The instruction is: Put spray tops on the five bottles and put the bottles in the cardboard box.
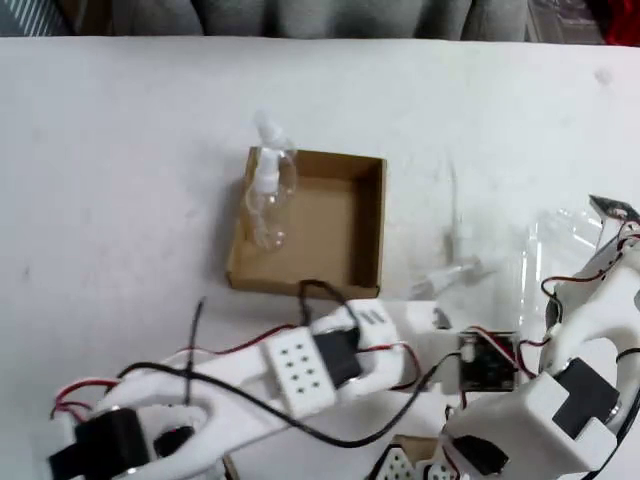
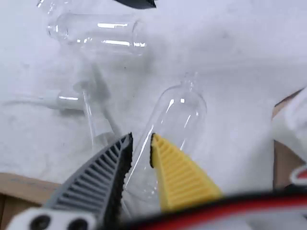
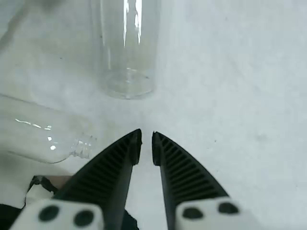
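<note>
– Flagging hidden stuff first: what's hard to read?
– Clear plastic on a white surface (image 1: 120, 150), so outlines wash out. In the high view the loose bottles (image 1: 560, 245) beyond the right arm (image 1: 590, 385) are just glints, count unclear. In the left wrist view the yellow finger (image 2: 177, 177) covers the base of the nearest bottle (image 2: 178, 115). In the right wrist view the frame edge cuts off the far bottle (image 3: 125, 48).
– Left end effector (image 2: 141, 144)?
– Tips nearly pressed together, thin slit only, gripping nothing. It hangs over the base end of the nearest bottle. Contact: cannot tell.
– That bottle's axis?
– Lying down, long axis running away from the tips, open neck at the far end. Farther ahead, spray tops (image 2: 72, 99) lie loose with their dip tubes. Beyond them a second bare bottle (image 2: 96, 32) lies crosswise.
– Right end effector (image 3: 146, 144)?
– Same: fingers almost closed, empty. The far bottle sits straight ahead of the tips, flat base facing them. The side bottle (image 3: 41, 134) lies beside the fingers, threaded neck aimed toward them, not touching.
– Anything packed?
– Two capped bottles lean in a corner of the cardboard box (image 1: 335, 230), one spray top up over the rim, across the box from the tip of the left arm (image 1: 300, 370).
</note>
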